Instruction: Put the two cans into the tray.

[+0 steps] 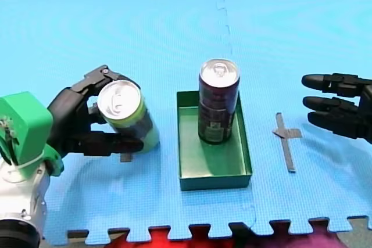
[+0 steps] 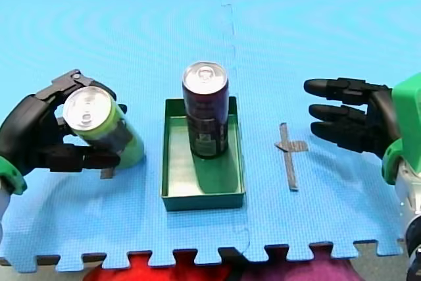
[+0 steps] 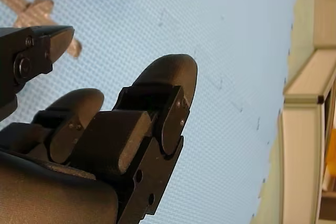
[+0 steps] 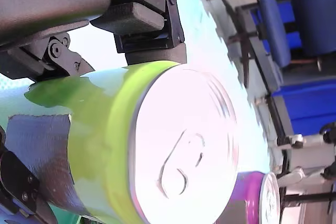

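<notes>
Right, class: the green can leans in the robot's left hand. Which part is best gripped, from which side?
Its round side wall, mid-body, from the left, as the left hand does: the green can tilts, its lid up and the tray to its right. The right hand, open, is far right.

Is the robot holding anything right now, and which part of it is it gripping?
Its left hand holds the tilted green can by its side wall. The right hand, right of the tray, holds nothing.

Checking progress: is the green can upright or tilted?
Tilted: the green can leans in the left hand, left of the tray; right hand open, right of it.
</notes>
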`<state>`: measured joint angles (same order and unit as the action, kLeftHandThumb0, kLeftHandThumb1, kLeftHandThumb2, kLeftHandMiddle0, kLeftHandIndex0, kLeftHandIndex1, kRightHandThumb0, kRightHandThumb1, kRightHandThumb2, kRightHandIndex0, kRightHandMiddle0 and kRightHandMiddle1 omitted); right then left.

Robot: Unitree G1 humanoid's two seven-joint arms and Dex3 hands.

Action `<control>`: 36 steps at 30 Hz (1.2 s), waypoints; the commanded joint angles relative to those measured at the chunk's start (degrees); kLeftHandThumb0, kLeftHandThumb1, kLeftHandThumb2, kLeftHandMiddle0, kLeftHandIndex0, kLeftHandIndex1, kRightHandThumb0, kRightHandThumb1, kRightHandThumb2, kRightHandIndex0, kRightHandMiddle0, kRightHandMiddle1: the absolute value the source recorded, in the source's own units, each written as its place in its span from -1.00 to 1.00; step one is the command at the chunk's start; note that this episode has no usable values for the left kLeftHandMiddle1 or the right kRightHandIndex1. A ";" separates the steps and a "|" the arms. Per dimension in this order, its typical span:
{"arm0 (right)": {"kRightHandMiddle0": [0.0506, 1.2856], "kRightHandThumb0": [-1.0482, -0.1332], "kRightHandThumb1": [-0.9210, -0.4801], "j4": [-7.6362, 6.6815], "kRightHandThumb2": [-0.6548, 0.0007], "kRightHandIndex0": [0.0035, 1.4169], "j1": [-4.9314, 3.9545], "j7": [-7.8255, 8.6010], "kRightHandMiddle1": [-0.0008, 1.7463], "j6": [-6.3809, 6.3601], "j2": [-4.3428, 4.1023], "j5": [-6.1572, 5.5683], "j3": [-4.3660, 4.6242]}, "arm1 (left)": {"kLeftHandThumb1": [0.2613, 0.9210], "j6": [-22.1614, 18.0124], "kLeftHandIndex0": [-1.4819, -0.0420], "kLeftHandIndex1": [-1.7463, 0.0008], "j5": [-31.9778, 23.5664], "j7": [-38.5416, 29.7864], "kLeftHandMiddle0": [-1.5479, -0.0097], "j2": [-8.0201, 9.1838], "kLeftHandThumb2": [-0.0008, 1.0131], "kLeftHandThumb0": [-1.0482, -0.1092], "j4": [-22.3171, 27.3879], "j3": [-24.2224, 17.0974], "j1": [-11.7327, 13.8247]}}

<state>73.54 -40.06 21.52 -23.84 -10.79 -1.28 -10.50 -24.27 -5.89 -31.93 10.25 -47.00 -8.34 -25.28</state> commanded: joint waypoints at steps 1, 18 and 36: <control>0.63 0.02 -0.49 -0.06 1.00 0.00 0.44 0.59 -1.00 0.33 -0.12 -0.66 -0.41 | 0.57 7.89 0.24 -1.00 1.23 0.65 -0.20 3.79 -0.99 0.34 25.03 2.65 7.38; 0.64 0.03 -0.48 -0.05 1.00 0.00 0.93 1.18 -0.99 -0.02 0.11 -1.00 -0.74 | 0.61 13.52 0.19 -1.00 3.50 1.41 -0.23 3.51 -0.98 0.26 34.31 3.26 10.39; 0.64 0.02 -0.47 -0.03 1.00 0.01 1.11 1.10 -1.00 0.03 0.41 -0.86 -0.81 | 0.63 26.34 0.17 -1.00 2.57 3.49 -0.23 3.37 -0.99 0.21 50.64 3.73 13.08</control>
<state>73.58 -39.65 22.54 -23.84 -9.84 -1.32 -10.67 -2.33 -2.26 -30.26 11.85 -5.64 -4.53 -12.64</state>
